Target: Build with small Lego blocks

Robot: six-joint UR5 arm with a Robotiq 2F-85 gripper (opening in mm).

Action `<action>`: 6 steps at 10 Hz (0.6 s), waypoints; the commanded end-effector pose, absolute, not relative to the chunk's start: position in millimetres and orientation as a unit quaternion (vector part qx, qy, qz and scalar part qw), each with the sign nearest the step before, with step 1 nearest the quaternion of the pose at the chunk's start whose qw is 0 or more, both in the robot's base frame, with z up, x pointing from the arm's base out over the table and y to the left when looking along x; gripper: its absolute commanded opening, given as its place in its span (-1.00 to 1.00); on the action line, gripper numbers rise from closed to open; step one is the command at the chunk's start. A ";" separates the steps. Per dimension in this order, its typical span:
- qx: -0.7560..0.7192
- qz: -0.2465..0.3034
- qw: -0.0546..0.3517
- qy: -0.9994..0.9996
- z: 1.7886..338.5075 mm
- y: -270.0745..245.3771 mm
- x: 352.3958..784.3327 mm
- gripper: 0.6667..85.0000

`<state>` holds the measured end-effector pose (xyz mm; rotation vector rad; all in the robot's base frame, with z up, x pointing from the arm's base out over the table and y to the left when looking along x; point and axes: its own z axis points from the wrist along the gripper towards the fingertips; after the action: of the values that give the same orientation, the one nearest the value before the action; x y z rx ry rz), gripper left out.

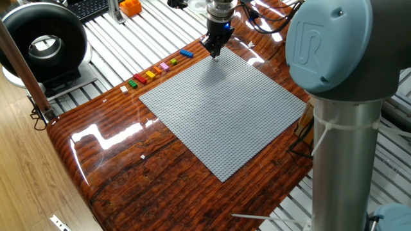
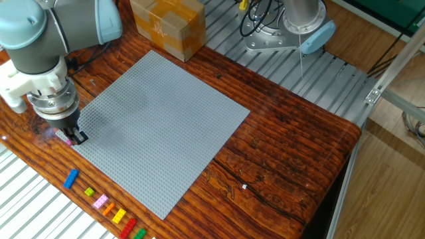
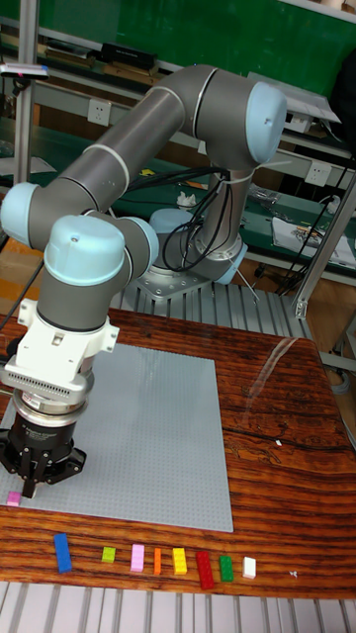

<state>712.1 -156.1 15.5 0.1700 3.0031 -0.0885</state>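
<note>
One grey baseplate (image 2: 159,126) on glossy wood table (image 2: 285,159); end effector (image 2: 75,138) beside pink brick (image 3: 13,498).

Glossy, varnished dark wood on the tabletop (image 2: 292,139); matt grey studded plastic on the baseplate (image 2: 159,126); shiny coloured plastic bricks (image 3: 156,561); brown cardboard box (image 2: 167,25); ribbed metal slats (image 1: 148,35).
</note>
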 end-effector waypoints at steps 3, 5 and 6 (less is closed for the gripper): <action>0.056 -0.023 0.084 0.995 10.4 -160.3 720.3 -0.99; 0.049 -0.023 0.084 0.995 10.6 -164.2 720.4 -0.99; 0.046 -0.022 0.084 0.995 10.3 -166.1 720.4 -0.99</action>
<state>718.5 -162.7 10.3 0.1435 2.9770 -0.0831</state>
